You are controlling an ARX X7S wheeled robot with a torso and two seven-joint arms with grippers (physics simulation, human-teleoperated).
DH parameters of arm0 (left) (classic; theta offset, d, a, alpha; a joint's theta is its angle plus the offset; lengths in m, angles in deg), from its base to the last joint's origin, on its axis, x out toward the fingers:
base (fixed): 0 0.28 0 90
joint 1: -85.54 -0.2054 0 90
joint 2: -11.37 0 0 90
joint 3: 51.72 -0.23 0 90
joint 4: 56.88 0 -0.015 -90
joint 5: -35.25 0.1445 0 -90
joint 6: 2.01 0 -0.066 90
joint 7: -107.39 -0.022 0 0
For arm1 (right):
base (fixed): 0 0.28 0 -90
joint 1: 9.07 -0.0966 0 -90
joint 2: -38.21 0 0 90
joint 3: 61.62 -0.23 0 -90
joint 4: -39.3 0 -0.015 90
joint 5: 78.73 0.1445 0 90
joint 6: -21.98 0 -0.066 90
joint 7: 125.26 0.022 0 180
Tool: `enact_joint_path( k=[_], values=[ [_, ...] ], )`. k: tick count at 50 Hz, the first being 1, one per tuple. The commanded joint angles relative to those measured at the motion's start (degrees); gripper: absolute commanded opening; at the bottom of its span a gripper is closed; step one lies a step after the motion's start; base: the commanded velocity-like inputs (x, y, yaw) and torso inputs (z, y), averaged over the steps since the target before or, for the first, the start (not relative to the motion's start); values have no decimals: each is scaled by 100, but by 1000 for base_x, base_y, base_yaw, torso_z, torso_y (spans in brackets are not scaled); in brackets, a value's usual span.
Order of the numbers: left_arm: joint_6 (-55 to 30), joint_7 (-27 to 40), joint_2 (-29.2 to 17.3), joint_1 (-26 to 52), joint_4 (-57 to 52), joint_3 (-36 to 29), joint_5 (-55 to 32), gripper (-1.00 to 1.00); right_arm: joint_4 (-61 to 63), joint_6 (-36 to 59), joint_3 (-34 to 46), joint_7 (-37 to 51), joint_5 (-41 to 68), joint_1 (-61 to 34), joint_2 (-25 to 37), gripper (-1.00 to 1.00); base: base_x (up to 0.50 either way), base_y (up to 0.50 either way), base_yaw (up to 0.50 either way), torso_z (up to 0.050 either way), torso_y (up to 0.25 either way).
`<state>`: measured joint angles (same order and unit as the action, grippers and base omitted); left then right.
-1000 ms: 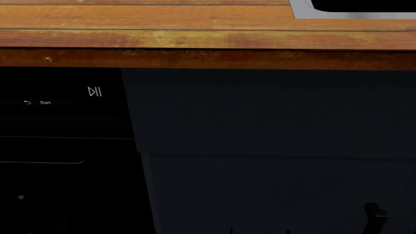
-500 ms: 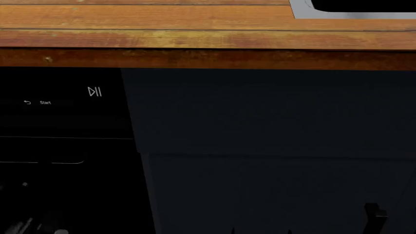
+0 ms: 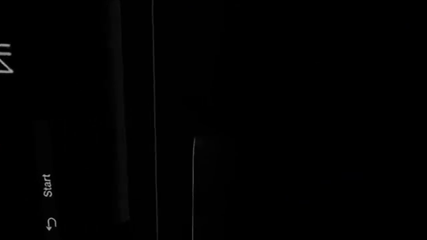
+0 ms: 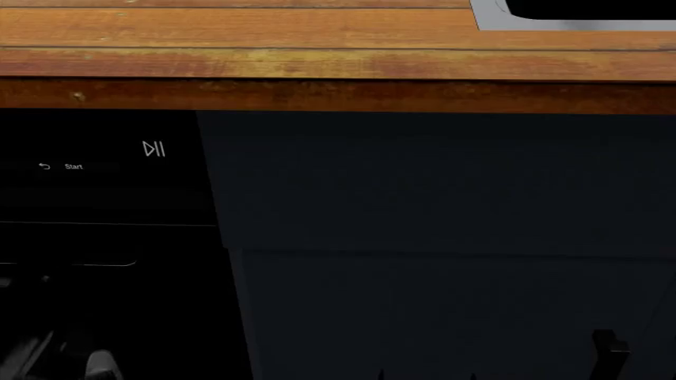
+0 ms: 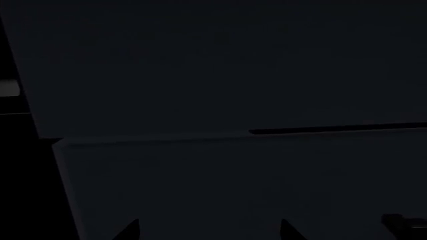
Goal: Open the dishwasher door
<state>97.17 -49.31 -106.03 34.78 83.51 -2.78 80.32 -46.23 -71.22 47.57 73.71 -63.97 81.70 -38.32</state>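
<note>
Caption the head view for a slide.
Left gripper rises at the lower left before the closed glossy black dishwasher door, under a wooden countertop.

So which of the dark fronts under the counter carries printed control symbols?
The dishwasher door, the glossy black front at the head view's left, with "Start" text and a play/pause symbol. The matte blue-grey cabinet panels beside it are unmarked.

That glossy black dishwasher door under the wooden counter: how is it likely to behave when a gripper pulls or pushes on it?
The dishwasher door looks like a flat, rigid panel, so it should swing as one piece, not flex. Its glossy face shows no bar handle, so jaws would probably slip. The handle below the thin seam may offer purchase.
</note>
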Motion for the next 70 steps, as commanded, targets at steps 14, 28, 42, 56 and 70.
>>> enact_joint_path(
  k=[14, 28, 42, 56, 70],
  values=[
    [719, 616, 691, 1167, 2423, -494, 190, 100, -19, -38, 23, 55, 66, -15, 52, 100, 0, 0, 0, 0, 0],
    [546, 565, 687, 1322, 2448, -1015, -211, 100, -61, -76, 40, 71, 88, -42, 79, 100, 0, 0, 0, 0, 0],
    [573, 687, 644, 1349, 2450, -1663, -806, -100, -2, -8, 82, 109, 108, -70, 111, 100, 0, 0, 0, 0, 0],
    [527, 752, 553, 1194, 2320, -2190, -1140, -100, -55, -78, 109, 126, 135, -59, 110, 100, 0, 0, 0, 0, 0],
    [-776, -79, -728, 148, -950, -1832, -1220, -100, 73, -50, 134, 174, 149, -51, 156, 100, -1, 0, 0, 0, 0]
  ],
)
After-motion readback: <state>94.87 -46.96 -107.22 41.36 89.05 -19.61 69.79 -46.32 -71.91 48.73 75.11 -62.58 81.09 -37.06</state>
